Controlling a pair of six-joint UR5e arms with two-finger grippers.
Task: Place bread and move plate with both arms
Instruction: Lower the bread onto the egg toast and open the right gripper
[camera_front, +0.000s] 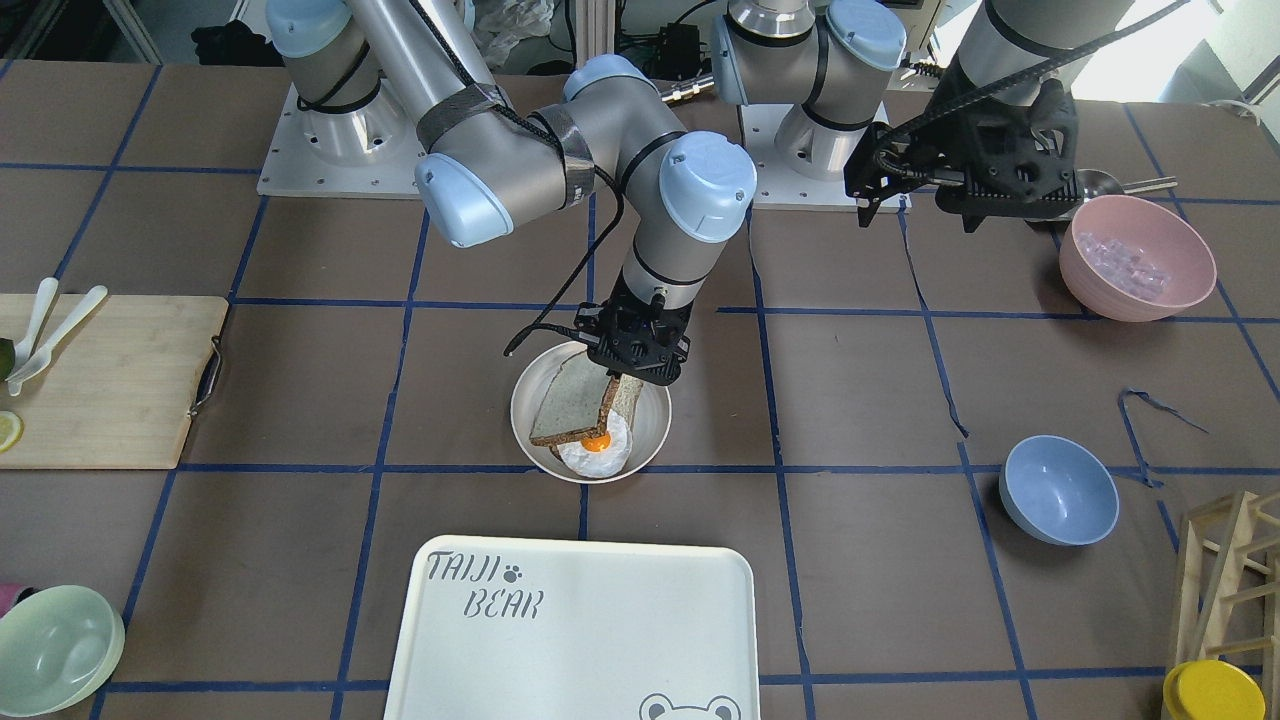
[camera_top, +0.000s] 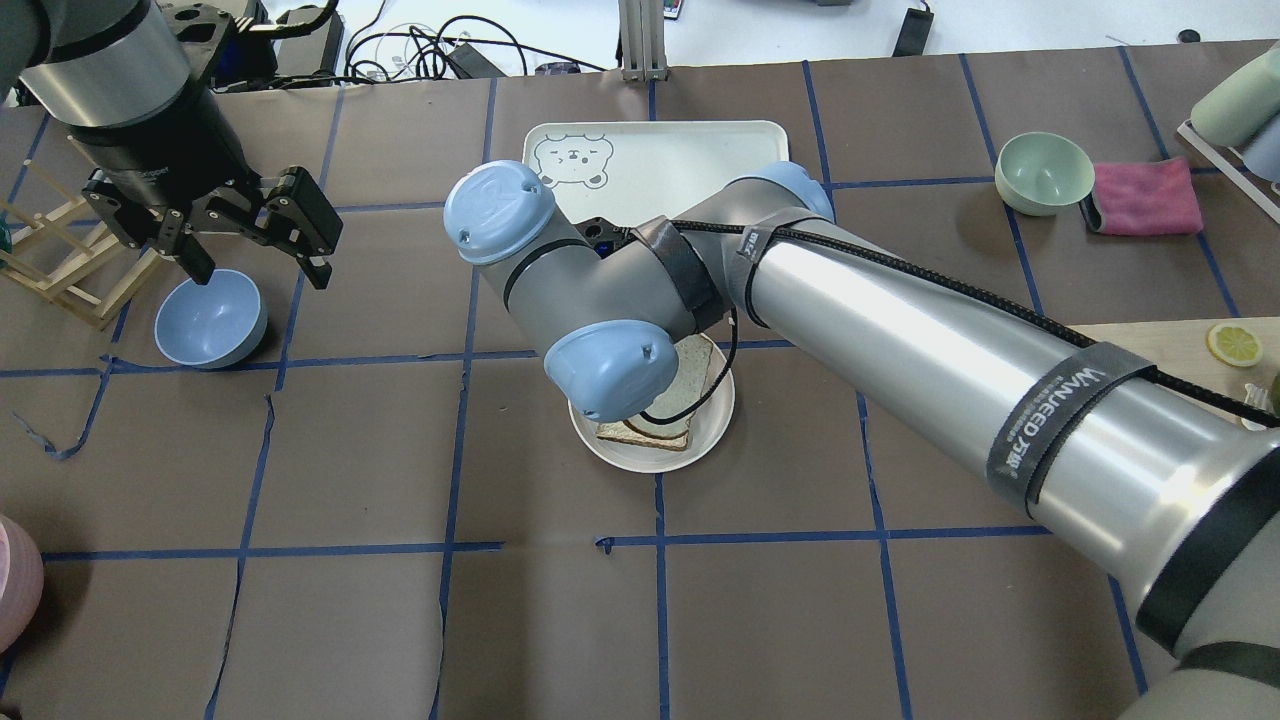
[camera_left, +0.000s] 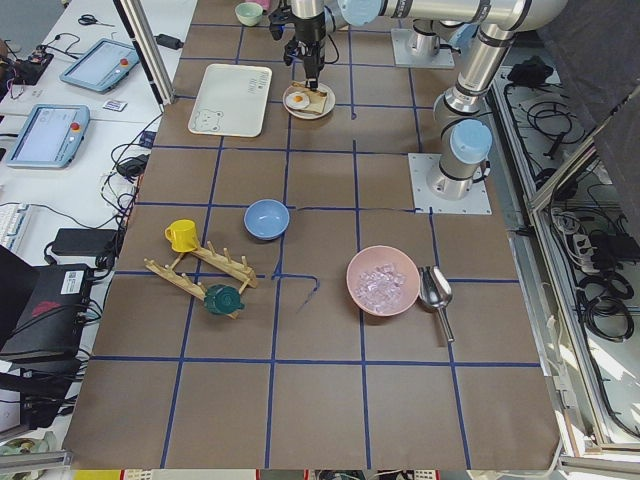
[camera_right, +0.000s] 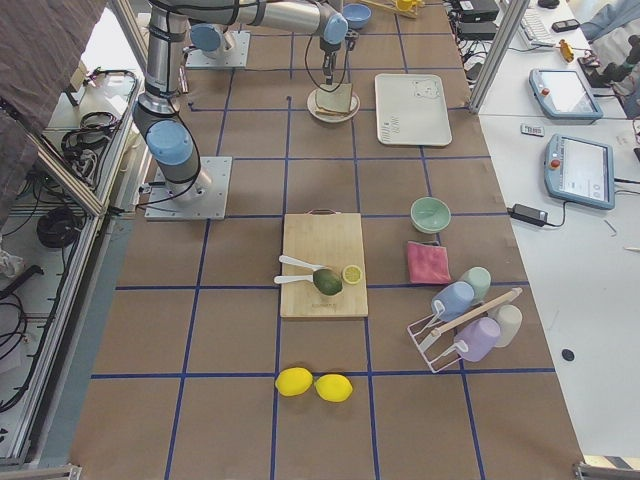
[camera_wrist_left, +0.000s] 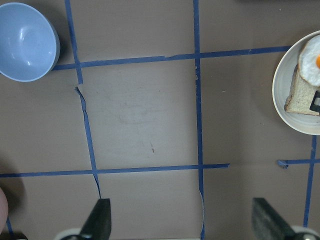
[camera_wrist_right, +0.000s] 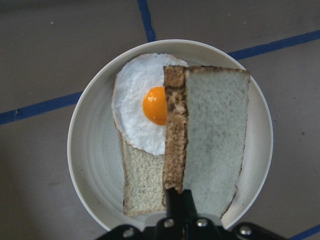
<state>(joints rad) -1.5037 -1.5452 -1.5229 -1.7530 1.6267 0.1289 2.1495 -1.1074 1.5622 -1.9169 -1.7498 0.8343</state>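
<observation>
The right claw (camera_wrist_right: 176, 196) is clamped on the bread (camera_wrist_right: 212, 140), which is tilted over the plate (camera_wrist_right: 85, 150) at mid-tabletop. The left claw (camera_top: 258, 262) hangs spread apart near the blue bowl (camera_top: 210, 318), toward the tabletop's left end. Bare tabletop (camera_front: 850, 400) rings the plate's rim.

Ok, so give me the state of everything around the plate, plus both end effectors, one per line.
bread: tilted over the plate, gripped by the right end effector.
plate: on the table, holding a smaller slice topped with a fried egg.
right end effector: shut on the bread.
left end effector: open, holding nothing.
pink bowl: holds clear cubes.
</observation>
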